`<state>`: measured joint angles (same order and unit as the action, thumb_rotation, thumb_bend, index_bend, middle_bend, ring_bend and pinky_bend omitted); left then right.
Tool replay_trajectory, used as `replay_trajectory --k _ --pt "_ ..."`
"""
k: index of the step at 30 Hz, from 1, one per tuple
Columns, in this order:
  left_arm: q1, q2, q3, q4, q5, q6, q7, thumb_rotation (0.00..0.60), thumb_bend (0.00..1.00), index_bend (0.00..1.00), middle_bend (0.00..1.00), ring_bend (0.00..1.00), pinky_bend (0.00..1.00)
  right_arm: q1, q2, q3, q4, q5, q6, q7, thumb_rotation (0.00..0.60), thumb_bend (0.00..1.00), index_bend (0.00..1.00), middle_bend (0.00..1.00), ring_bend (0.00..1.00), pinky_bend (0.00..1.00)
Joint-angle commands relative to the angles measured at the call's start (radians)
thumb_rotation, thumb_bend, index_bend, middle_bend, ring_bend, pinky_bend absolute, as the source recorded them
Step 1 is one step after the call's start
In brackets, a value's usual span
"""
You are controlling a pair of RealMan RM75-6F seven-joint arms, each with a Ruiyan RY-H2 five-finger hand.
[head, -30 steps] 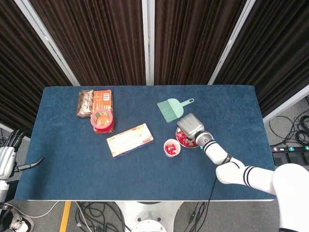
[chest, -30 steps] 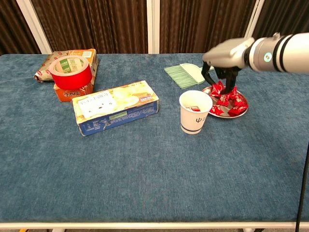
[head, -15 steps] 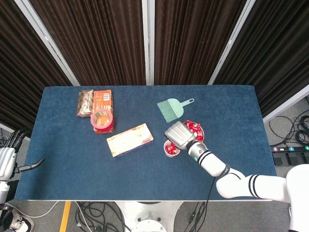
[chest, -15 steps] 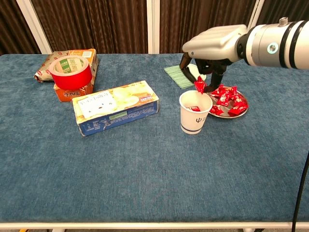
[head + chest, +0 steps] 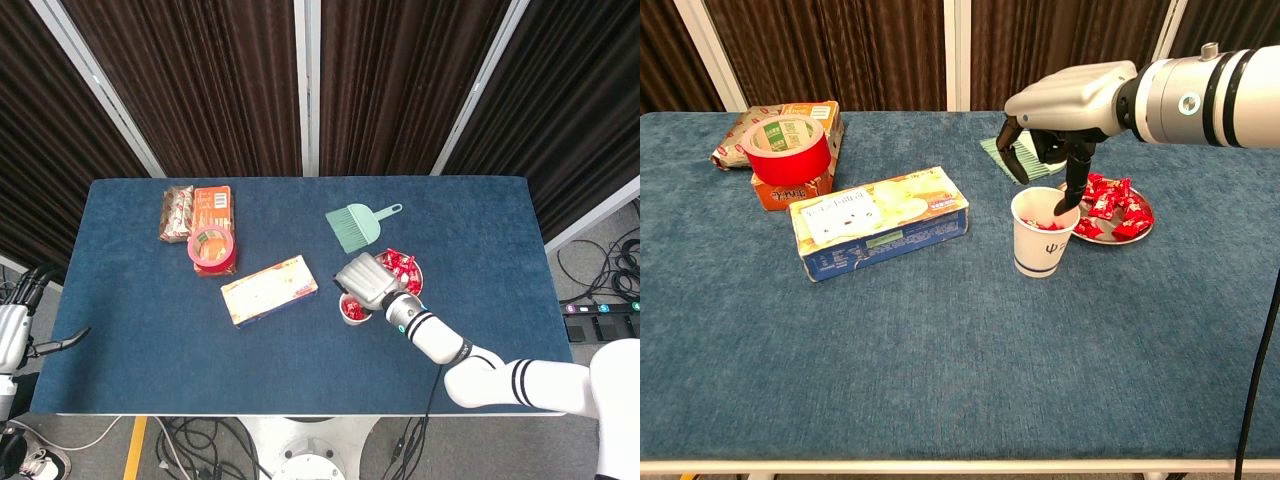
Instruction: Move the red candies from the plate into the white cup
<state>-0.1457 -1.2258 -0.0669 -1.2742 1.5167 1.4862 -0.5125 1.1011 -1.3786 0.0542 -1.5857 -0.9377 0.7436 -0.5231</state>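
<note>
The white cup [image 5: 1043,250] stands just left of the small plate [image 5: 1143,229], which holds several red candies [image 5: 1110,205]. Red candy shows inside the cup's mouth. My right hand [image 5: 1065,100] hovers over the cup with its fingers apart, one finger dipping into the mouth, and I see no candy between them. From the head camera the right hand [image 5: 362,278] covers part of the cup [image 5: 350,311] beside the candies [image 5: 400,264]. My left hand [image 5: 15,325] hangs off the table's left edge, fingers apart and holding nothing.
A green brush [image 5: 1015,150] lies just behind the cup and plate. A long cardboard box [image 5: 880,220] lies to the cup's left. A red tape roll [image 5: 788,148] sits on an orange box at the back left, next to a snack packet [image 5: 177,212].
My right hand carried one red candy from the plate leftward to above the cup, then lowered. The candy no longer shows between its fingers. The left hand stayed still.
</note>
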Motion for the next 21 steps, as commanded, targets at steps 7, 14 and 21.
replay_trajectory --k 7,14,21 --pt "-0.002 -0.003 0.001 0.006 0.002 -0.002 -0.005 0.24 0.09 0.17 0.16 0.1 0.2 0.014 -0.027 -0.058 0.188 0.151 -0.019 -0.139 0.6 0.05 0.49 1.0 1.0 1.0" --pt "0.003 -0.003 0.004 0.009 0.0 0.001 -0.008 0.234 0.09 0.17 0.16 0.1 0.2 0.046 -0.143 -0.101 0.399 0.276 -0.097 -0.218 0.6 0.09 0.47 1.0 1.0 1.0" --pt "0.007 -0.001 0.001 0.013 -0.004 0.005 -0.014 0.235 0.09 0.17 0.16 0.1 0.2 0.056 -0.22 -0.11 0.523 0.234 -0.148 -0.209 0.6 0.09 0.47 1.0 1.0 1.0"
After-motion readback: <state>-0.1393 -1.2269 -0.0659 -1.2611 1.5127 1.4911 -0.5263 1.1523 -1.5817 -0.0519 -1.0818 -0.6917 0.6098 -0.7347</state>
